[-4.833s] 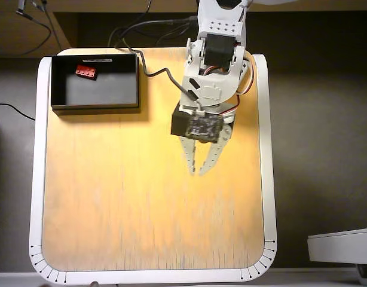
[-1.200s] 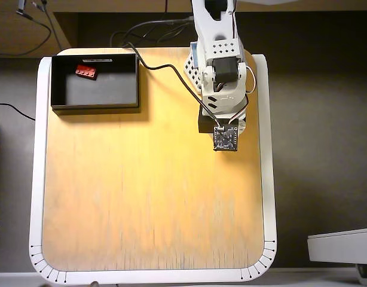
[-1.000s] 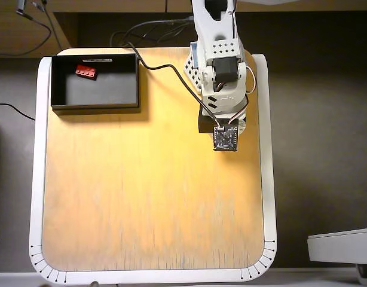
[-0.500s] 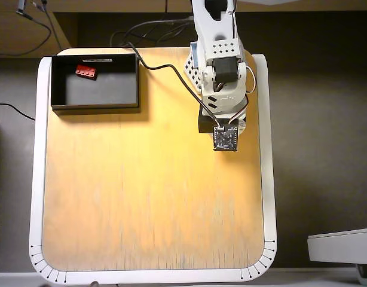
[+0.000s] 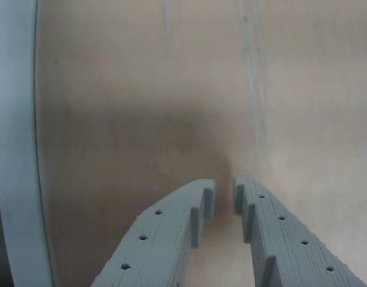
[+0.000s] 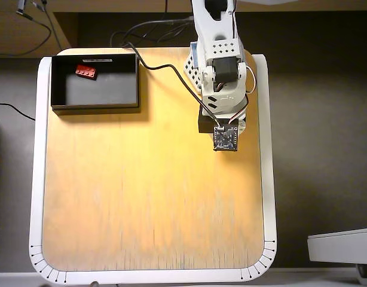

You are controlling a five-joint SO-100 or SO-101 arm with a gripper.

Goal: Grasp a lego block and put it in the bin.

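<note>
Wooden table [image 6: 153,197]; bright red studded lego block [image 6: 85,71] lies inside black bin [image 6: 95,107].

In the overhead view the bench [image 6: 147,197] lies bare across its middle and near half; only the bin [image 6: 95,106] in the far left corner and the arm [image 6: 218,72] at far right stand in the way

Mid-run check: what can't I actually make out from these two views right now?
- Gripper tips: hidden in the overhead view under the arm's own wrist and camera board; only the wrist view shows them, nearly shut with nothing between.
- Lego block and bin: outside the wrist view, which shows only bare table.
- Bin label: too small to read from overhead.
- Arm base: cut off by the overhead top edge.
</note>
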